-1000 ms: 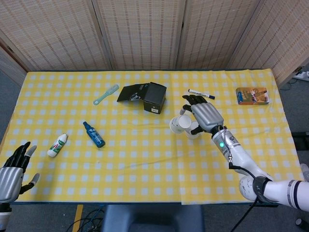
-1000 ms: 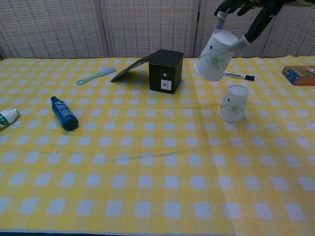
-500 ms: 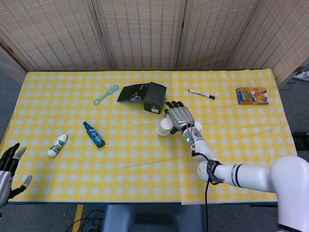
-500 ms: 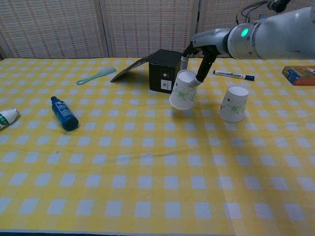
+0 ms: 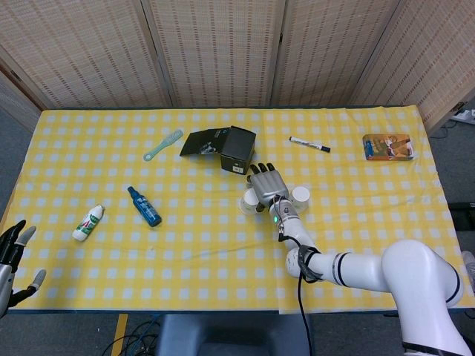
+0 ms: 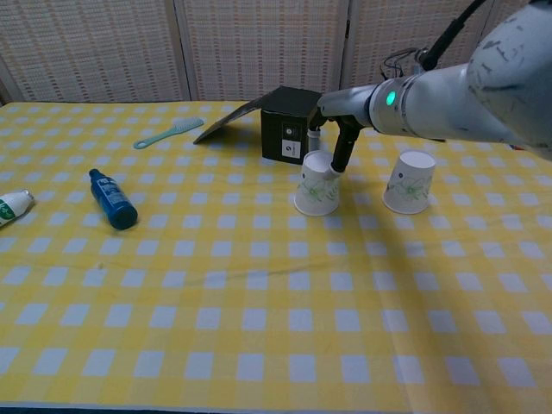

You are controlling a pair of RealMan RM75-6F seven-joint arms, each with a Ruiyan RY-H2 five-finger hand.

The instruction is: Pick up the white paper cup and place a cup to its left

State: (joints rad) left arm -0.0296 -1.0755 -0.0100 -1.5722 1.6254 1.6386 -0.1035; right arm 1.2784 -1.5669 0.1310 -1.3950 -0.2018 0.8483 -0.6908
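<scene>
Two white paper cups with a green print stand upside down on the yellow checked cloth. The left cup (image 6: 316, 184) (image 5: 251, 201) rests on the table with my right hand (image 5: 267, 185) (image 6: 335, 142) over it, fingers (image 6: 341, 153) pinching its upturned base. The second cup (image 6: 410, 181) (image 5: 300, 196) stands free a little to the right of it. In the head view my hand hides part of the held cup. My left hand (image 5: 10, 254) hangs off the table's front left corner, fingers spread and holding nothing.
A black box (image 6: 291, 129) (image 5: 239, 148) with an open flap stands just behind the cups. A marker (image 5: 309, 144) and an orange box (image 5: 387, 146) lie at the back right. A blue bottle (image 6: 113, 199), a white tube (image 5: 88, 222) and a green brush (image 6: 169, 132) lie to the left.
My right hand carried the cup from above the other cup down and to the left, until it came to rest on the cloth. My left hand moved further left at the frame's corner.
</scene>
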